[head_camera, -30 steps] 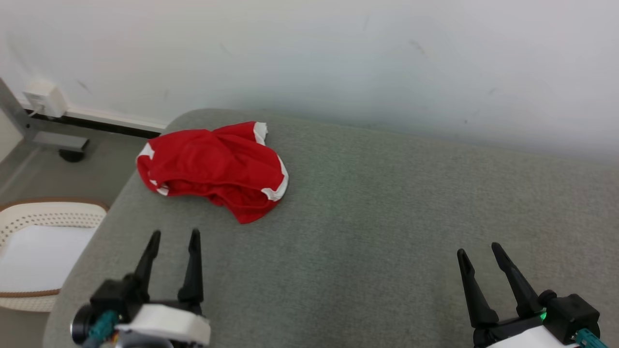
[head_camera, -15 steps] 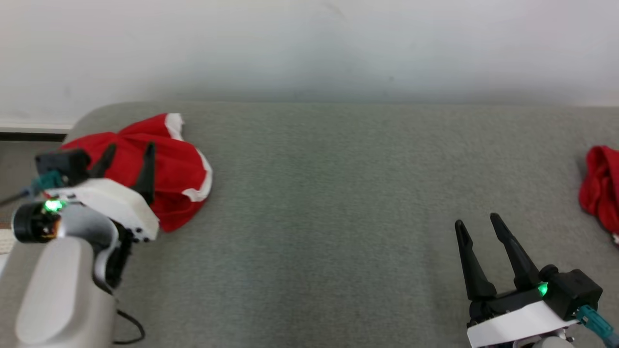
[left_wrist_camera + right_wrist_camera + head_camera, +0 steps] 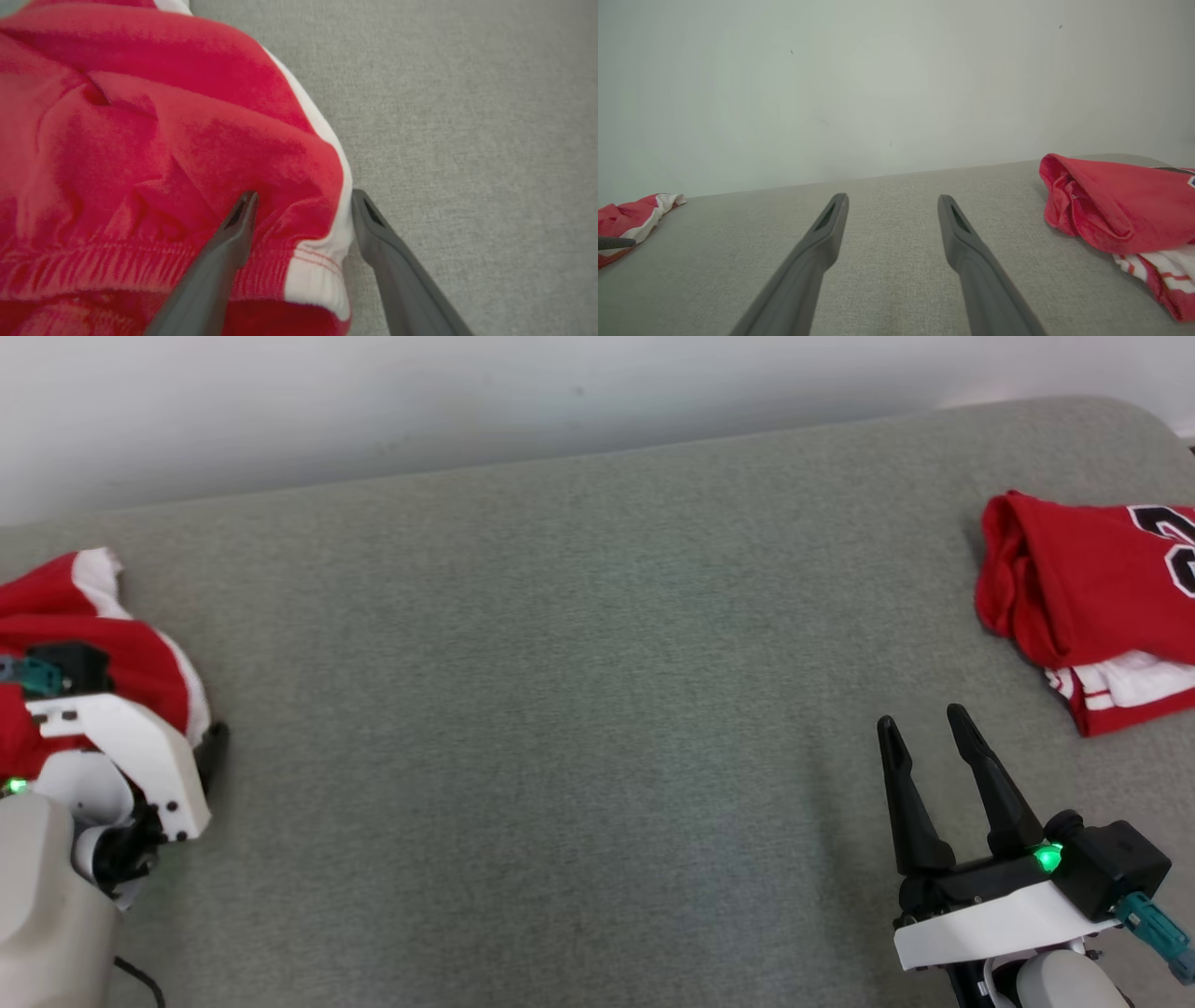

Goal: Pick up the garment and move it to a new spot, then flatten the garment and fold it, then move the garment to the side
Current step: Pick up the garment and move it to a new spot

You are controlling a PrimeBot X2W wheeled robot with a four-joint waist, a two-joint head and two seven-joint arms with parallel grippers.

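The crumpled red garment with white trim (image 3: pixel 93 639) lies at the far left end of the grey-green fabric-covered padded surface (image 3: pixel 560 709), close to its back edge where the pale wall (image 3: pixel 373 392) rises. The left pincer (image 3: pixel 304 196) is down over the garment's right-hand edge with its two dark fingers spread wide and nothing clamped between them. In the left wrist view one fingertip sits over the red cloth near a gathered elastic hem, and the other is just outside the white-trimmed edge, over bare grey fabric, so the trim runs between the two. The blur there makes it hard to say whether the tips touch the cloth or hang just above it. In the head view the white wrist housing covers most of this pincer and part of the garment.

The right pincer (image 3: pixel 921 719) hovers low over the padded surface at the lower right, fingers parted and empty, pointing toward the wall. Near it, at the right end, lies a folded red jersey with a black-and-white numeral (image 3: pixel 1074 579), resting on a white piece with red stripes (image 3: pixel 1130 686). The two piles are well apart.
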